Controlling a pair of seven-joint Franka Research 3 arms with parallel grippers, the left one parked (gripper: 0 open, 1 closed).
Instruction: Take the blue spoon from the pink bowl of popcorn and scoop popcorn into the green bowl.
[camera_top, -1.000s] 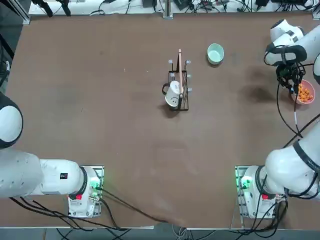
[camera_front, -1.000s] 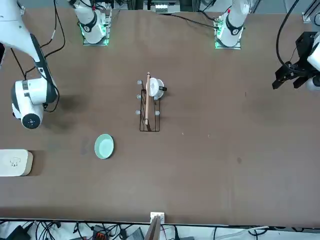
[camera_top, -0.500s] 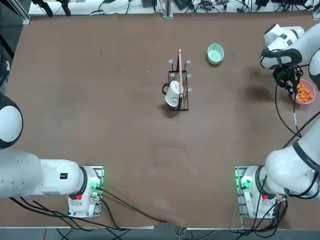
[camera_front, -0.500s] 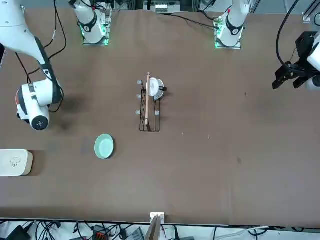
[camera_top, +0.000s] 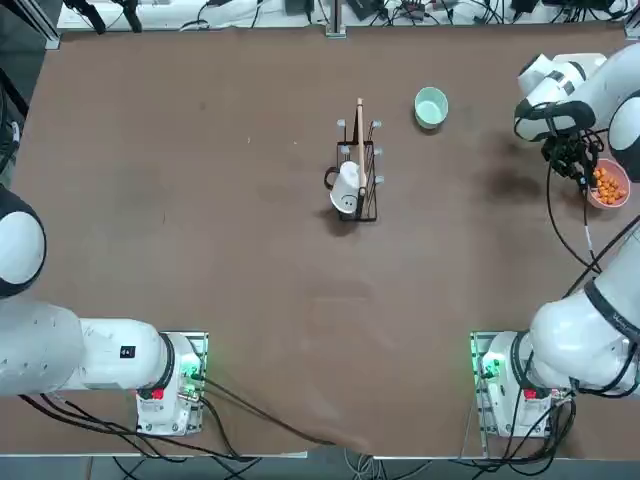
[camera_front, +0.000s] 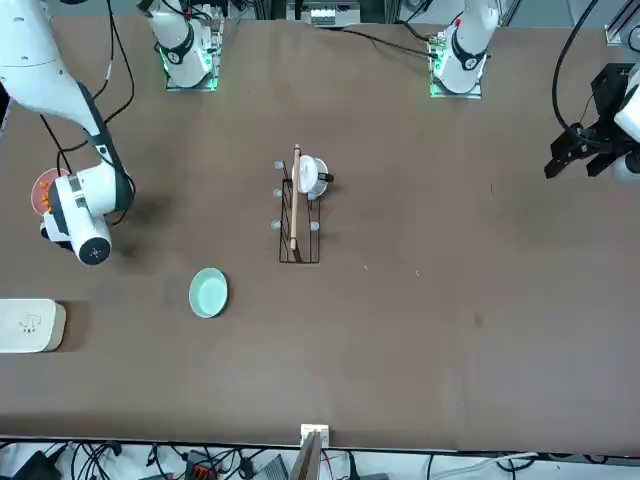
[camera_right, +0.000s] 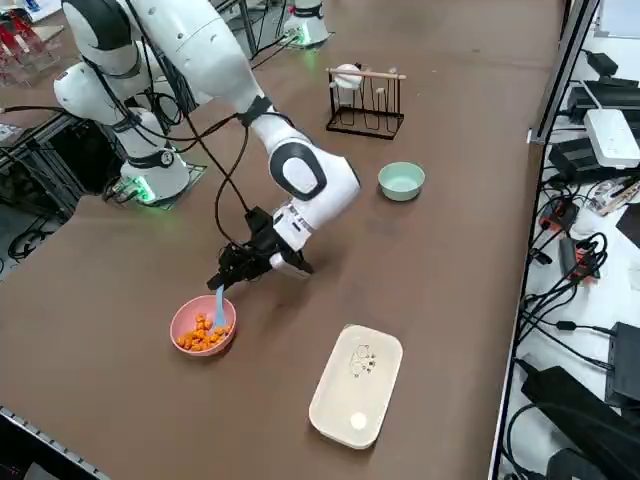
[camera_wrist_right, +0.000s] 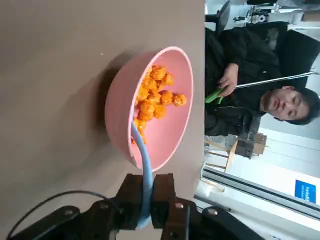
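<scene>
Over to the left of the jaws and farther out, the green bowl (camera_top: 431, 107) shows no popcorn inside, so the delivery is all to do! At the right gripper (camera_wrist_right: 148, 183), the fingers are pinching the blue spoon (camera_wrist_right: 145, 165) by its handle: grip made, that part's done. Just beyond the fingertips sits the pink bowl (camera_wrist_right: 120, 105), the spoon's head down inside it by the popcorn (camera_wrist_right: 154, 97). No load can be made out on the spoon, so I'd call this the scooping stage, with lift, carry and tip all to come.

Now for the room. Well off to the jaws' left stands the wire rack (camera_right: 366, 124) with the white mug (camera_right: 348, 77), beyond the green bowl and off the likely path. Between that bowl and the jaws it's bare table (camera_top: 470, 190), a good lane across. Farther out from the jaws lies the white tray (camera_right: 357, 385), one to swing wide of. And right at the fingertips, the pink rim is the close one: the spoon should rise clear before going sideways.
</scene>
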